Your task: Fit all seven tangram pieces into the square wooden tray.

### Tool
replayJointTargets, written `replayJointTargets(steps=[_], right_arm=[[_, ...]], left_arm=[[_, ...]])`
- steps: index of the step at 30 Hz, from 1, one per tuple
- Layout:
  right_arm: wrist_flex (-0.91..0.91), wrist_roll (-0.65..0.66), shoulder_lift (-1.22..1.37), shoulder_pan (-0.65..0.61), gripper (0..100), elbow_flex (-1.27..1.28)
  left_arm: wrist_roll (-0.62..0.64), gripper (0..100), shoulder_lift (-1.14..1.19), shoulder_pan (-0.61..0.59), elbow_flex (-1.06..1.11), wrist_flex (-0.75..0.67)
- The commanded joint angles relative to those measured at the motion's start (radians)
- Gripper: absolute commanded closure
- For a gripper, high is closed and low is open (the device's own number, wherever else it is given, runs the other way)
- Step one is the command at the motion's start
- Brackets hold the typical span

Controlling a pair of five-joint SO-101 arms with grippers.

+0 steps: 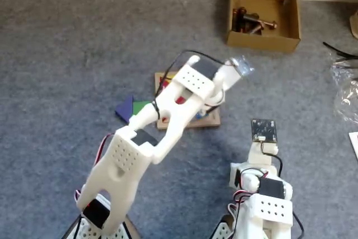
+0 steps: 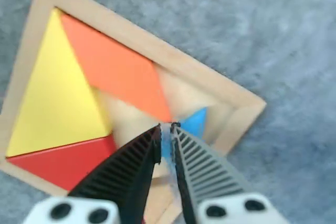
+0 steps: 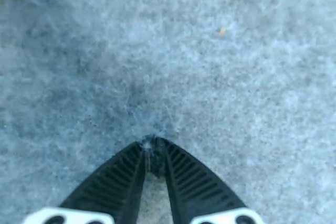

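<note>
Over the tray [image 2: 210, 81], left pincer [image 2: 166, 127] pinches a blue piece [image 2: 195, 121] (wrist view).

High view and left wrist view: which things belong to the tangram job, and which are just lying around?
Job: wooden tray; yellow piece, orange piece, red piece in it; light blue piece in the left gripper; dark blue piece, green piece beside the tray.
Lying about: cardboard box, plastic bag.
</note>
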Motion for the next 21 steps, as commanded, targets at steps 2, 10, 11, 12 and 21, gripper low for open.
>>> replayJointTargets(steps=[2,10,11,12,21], right_arm=[[0.015,-0.003,-0.001,0.033,99.3,0.031],[0.015,-0.003,-0.001,0.033,99.3,0.031],[0.015,-0.003,-0.001,0.033,99.3,0.031],[0.015,-0.003,-0.001,0.033,99.3,0.031],[0.015,-0.003,-0.001,0.033,99.3,0.031]], left_arm=[[0.006,95,-0.018,-0.038,-0.008,-0.015],[0.006,95,-0.018,-0.097,-0.007,-0.014],[0.006,95,-0.021,-0.099,-0.007,-0.014],[0.006,95,-0.024,-0.104,-0.008,-0.014],[0.008,95,-0.016,-0.031,-0.071,-0.011]])
